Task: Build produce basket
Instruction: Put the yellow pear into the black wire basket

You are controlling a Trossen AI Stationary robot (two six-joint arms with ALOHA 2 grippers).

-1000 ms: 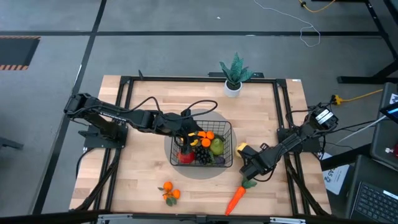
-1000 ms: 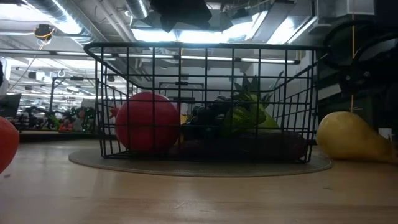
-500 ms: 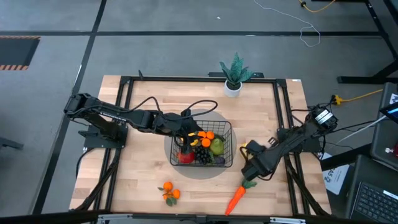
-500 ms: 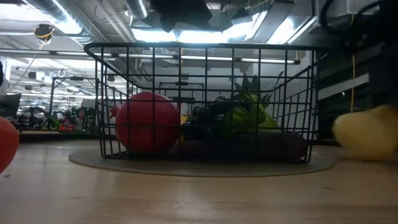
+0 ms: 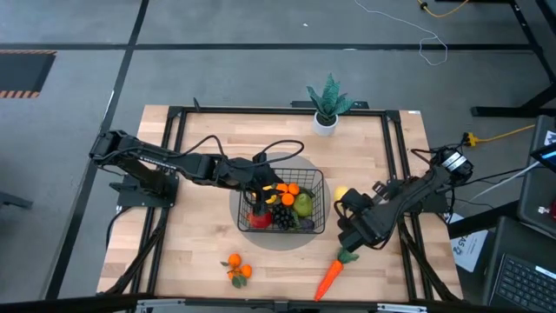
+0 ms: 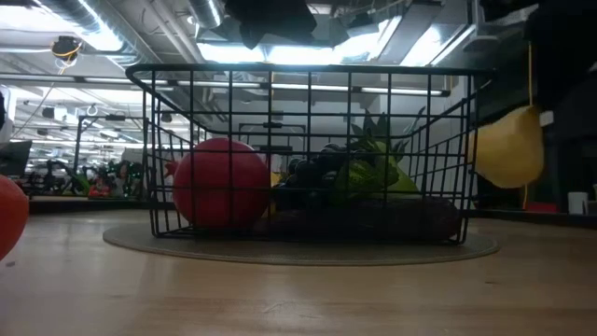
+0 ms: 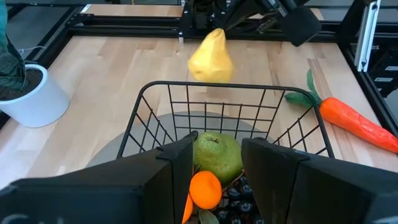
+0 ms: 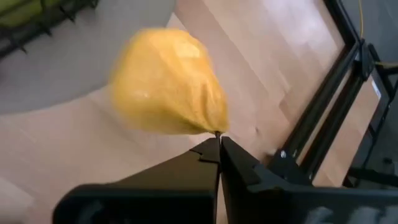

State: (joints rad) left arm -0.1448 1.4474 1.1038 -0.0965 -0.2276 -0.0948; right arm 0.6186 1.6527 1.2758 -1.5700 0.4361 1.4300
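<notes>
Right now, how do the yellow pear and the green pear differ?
The yellow pear hangs in the air outside the basket, pinched at its stem by the shut right gripper; the green pear lies inside the basket, ungripped. The yellow pear is alone; the green pear sits among other produce. Both are pear-shaped toy fruit.

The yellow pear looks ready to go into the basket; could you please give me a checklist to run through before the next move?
1. Right gripper shut on the yellow pear by its stem: ok.
2. Pear lifted off the table, low view: ok.
3. Pear above the basket opening: not ok, it hangs beside the basket's right side.
4. Room left in the basket beside the green pear and apple: cannot tell.
5. Left gripper out of the drop path: not ok, it hovers open over the basket.
6. Carrot clear of the path: ok.
</notes>
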